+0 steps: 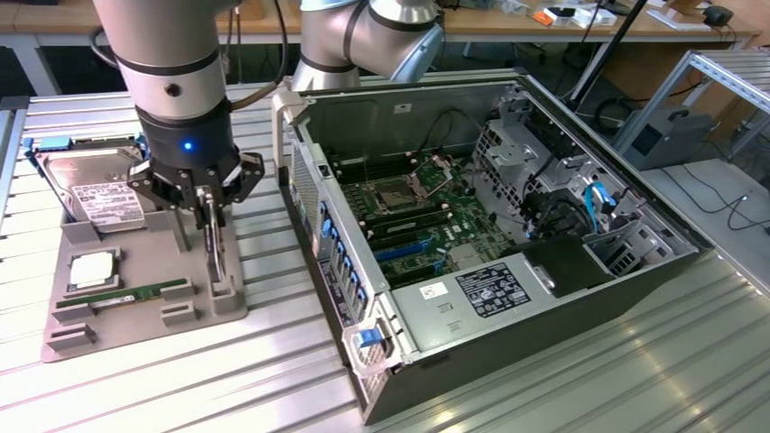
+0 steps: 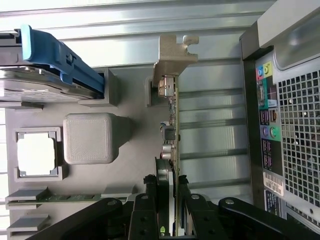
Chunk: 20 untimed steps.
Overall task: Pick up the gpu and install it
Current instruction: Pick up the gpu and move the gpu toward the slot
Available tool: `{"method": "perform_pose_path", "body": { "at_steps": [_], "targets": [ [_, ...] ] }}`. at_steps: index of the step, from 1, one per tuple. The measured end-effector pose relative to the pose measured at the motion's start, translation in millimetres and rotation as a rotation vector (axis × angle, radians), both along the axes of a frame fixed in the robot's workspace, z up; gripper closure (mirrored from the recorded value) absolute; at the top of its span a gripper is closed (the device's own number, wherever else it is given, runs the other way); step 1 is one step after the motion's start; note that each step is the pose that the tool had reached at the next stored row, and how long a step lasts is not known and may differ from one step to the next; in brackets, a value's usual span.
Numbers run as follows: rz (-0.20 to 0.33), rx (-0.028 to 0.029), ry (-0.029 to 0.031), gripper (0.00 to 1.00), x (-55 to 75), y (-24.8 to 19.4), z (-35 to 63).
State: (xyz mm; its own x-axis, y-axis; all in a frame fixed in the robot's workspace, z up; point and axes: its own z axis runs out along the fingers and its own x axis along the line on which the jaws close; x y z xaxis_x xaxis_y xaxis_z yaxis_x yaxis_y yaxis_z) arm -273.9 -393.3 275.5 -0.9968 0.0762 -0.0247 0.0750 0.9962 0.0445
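The end effector hangs at the exterior view's left, its fingers closed on the gpu, one on each flat face. The card stands on edge in a slot of the grey holder, likely so its faces can be pinched from above. Its silver bracket lies at the far end, away from the grip. The open computer case sits just beside the holder on the tabletop, motherboard facing up, probably to give access from above.

Arm points straight down, fingers pinched close.
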Motion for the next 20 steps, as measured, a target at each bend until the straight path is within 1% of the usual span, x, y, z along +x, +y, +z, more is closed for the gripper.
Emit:
{"method": "perform_pose_path", "body": {
  "at_steps": [7, 20],
  "targets": [
    [0.000, 0.0000, -0.0001, 0.73, 0.0, 0.0, 3.3],
    [0.000, 0.0000, 0.0000, 0.73, 0.0, 0.0, 6.1]
  ]
}}
